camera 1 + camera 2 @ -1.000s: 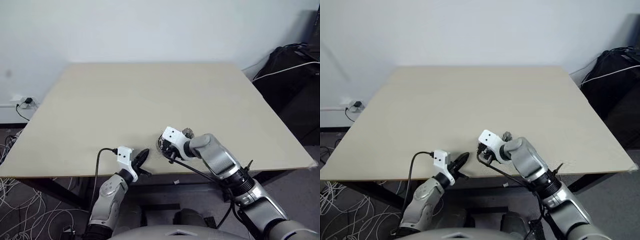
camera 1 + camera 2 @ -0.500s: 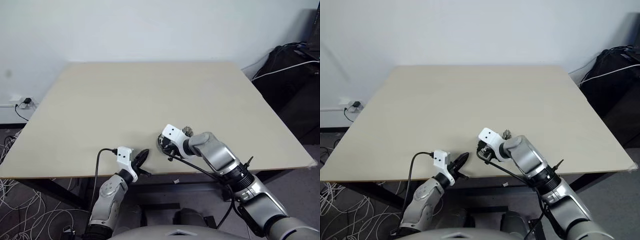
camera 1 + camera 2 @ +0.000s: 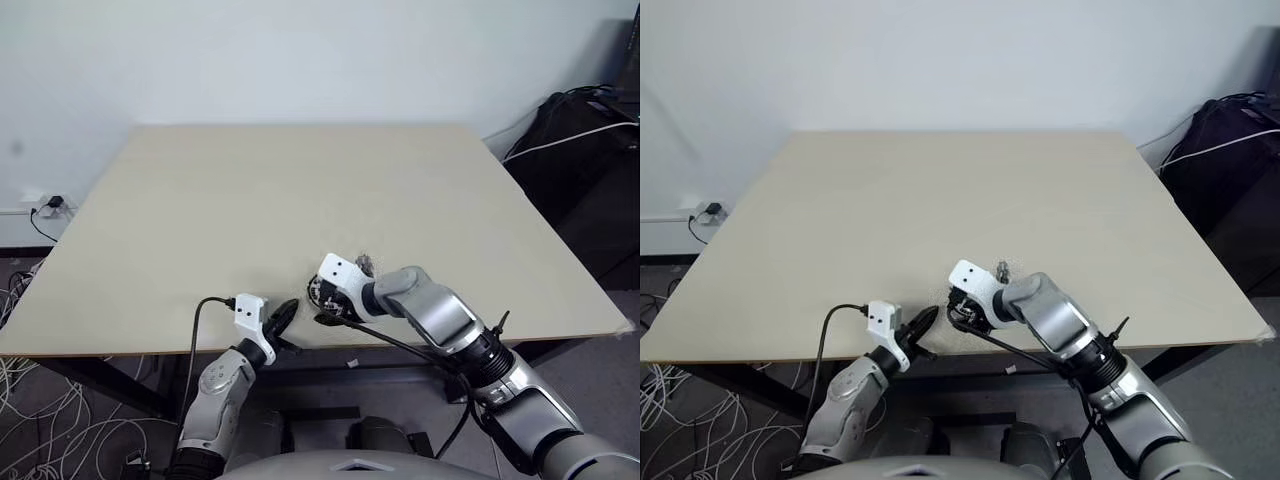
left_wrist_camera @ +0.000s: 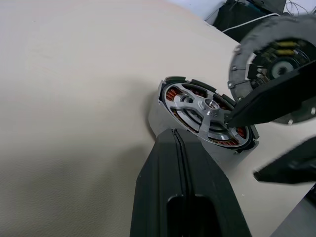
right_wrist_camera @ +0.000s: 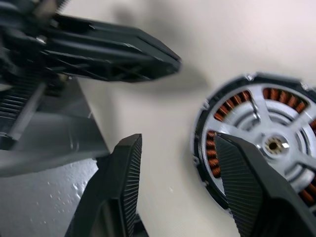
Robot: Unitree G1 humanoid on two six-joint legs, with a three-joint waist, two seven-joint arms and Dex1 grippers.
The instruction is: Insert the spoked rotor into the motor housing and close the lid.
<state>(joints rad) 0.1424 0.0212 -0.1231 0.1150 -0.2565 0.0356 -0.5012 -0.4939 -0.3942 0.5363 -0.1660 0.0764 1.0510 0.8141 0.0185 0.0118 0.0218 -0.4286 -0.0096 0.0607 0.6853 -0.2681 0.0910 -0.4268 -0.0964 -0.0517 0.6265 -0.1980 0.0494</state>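
Item: motor assembly on a beige table [image 3: 300, 200], near the front edge and about midway along it. Motor housing [image 4: 163, 106]: round, grey-walled, flat on the tabletop, copper windings showing through from beneath. Spoked rotor [image 4: 205, 116]: silver wheel with thin spokes and a small hub, lying within the housing's ring and apparently seated, so the insert step reads as done or nearly so. Lid: a round grey piece [image 4: 269, 81] appears near the right arm in the left wrist view; whether it is the cap or part of the arm cannot be told. Right gripper [image 5: 173, 187]: fingers parted with nothing between them, one ridged pad [image 5: 247, 182] over the rotor's rim and the other clear of it above bare tabletop; this looks like a release or a re-grip after setting the wheel down. Left gripper [image 4: 180, 163]: fingers pressed together, empty, tip just beside the housing's wall, pointing at it from the front edge; probably stationed there as a stop to keep the housing from sliding. Remaining, by judgement: confirm seating, then fit the cap.
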